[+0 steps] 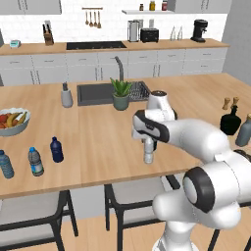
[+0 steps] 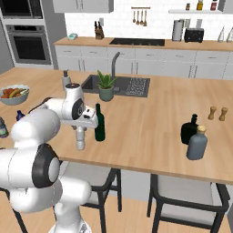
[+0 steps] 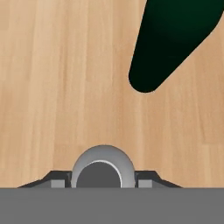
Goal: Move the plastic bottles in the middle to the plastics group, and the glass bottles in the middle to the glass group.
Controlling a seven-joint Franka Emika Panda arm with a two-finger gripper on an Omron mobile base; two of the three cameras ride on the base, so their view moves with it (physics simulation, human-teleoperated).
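Clear greyish bottle point(image 1: 148, 151) stands upright on the wooden counter point(image 1: 98, 132), long axis vertical, cap up, near the front edge at mid-counter. The gripper point(image 1: 149, 141) sits over its top from above, jaws drawn in narrow against the bottle's upper part; in the hand view the two dark finger tips point(image 3: 57, 180) flank the bottle's round grey top on either side, touching it. Bottle base appears to rest on the wood, though I cannot tell this for certain. One dark green bottle point(image 2: 99, 123) stands upright just beside it, narrow neck up, taller than the grey one, not touching it. One navy bottle point(image 1: 57, 149) stands upright well to the left, near two blue-labelled water bottles point(image 1: 35, 162), both upright, close to the counter's left front edge. At the right end: one squat black bottle point(image 2: 189, 129) and one grey-blue bottle point(image 2: 197, 143), side by side, both upright, with two small wooden pepper mills point(image 2: 217, 113) behind them. One fruit bowl point(image 1: 12, 121) at the far left, one potted plant point(image 1: 120, 94) by the sink point(image 1: 95, 93).
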